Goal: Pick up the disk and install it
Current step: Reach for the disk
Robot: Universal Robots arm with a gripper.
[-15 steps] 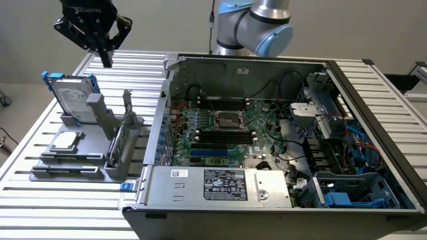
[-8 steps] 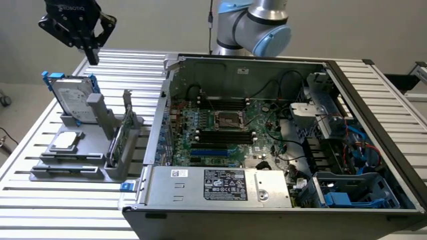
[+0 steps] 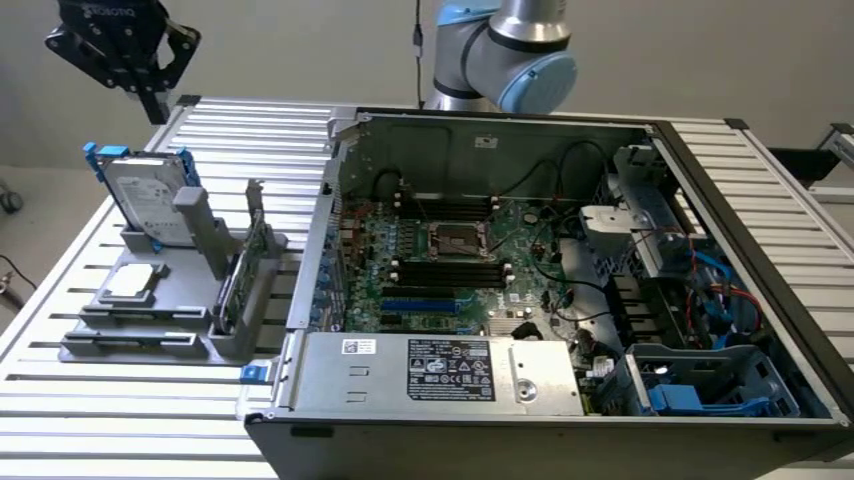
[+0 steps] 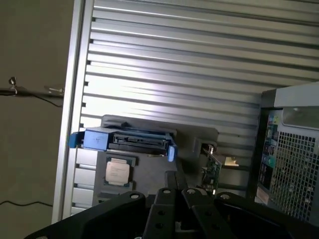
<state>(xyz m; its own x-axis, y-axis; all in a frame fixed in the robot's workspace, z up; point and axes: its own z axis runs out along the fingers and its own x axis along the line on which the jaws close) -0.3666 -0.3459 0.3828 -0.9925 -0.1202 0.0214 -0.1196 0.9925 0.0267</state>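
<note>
Our black gripper [image 3: 150, 98], closed and empty, hangs above the silver-grey metal disk with blue plastic rails [image 3: 140, 190], upright in a grey stand [image 3: 134, 335]; we would open, then centre over its top edge.

Open air above the upright disk [image 3: 140, 195] (grey bracket [image 3: 196, 222] alongside).

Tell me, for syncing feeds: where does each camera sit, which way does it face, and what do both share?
Exterior view: high up, looking down at the table and open computer case; shows the arm and end effector.
Wrist view: on the wrist, looking down on the disk; shows the end effector.
Shared: disk, table, computer case.
</note>
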